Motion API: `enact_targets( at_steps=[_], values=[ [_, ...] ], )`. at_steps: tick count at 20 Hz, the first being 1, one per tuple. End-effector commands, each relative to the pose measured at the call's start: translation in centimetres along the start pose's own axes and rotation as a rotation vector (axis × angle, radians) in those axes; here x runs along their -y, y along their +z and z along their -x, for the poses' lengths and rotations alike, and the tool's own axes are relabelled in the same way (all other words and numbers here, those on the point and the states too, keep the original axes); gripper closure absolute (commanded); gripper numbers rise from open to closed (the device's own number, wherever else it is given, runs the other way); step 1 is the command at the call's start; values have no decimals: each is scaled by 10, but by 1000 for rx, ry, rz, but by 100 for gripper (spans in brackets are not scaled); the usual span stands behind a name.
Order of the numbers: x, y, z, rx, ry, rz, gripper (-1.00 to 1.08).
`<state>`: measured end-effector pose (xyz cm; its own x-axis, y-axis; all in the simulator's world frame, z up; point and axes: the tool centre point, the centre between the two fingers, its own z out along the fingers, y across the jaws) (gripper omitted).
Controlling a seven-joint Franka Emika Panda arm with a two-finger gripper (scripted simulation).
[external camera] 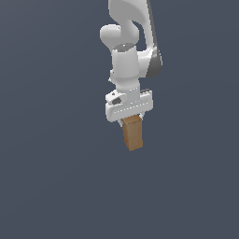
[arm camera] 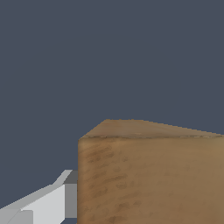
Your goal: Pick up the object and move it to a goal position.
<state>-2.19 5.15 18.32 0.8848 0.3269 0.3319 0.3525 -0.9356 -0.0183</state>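
Observation:
The object, a light brown wooden block point(external camera: 133, 133) with visible grain, hangs upright below my gripper point(external camera: 130, 120) in the middle of the exterior view. The gripper is shut on the block's upper end; its fingers show on either side of the block's top, below the white hand. The block seems lifted off the surface, though the plain background shows no shadow to confirm it. In the wrist view the block point(arm camera: 151, 175) fills the near field, with one grey-padded white finger point(arm camera: 48, 203) pressed against its side. No goal marker shows in either view.
A uniform dark grey-blue background point(external camera: 51, 177) surrounds the arm in both views, with no other objects or edges visible.

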Motion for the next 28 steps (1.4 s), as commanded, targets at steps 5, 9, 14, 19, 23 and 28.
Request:
enact_targets(
  at_steps=[5,9,14,19,23,28],
  values=[
    [-7,-14,-29,-113,-41,-8,108],
    [-10,-21,-43,-169,-62,-15,108],
    [-13,-30,-57,-233,-87,-24,108],
    [-16,-39,-71,-293,-110,-32,108],
    [-18,-47,-81,-340,-128,-39,108],
    [-20,-57,-93,-397,-150,-47,108]
  ],
)
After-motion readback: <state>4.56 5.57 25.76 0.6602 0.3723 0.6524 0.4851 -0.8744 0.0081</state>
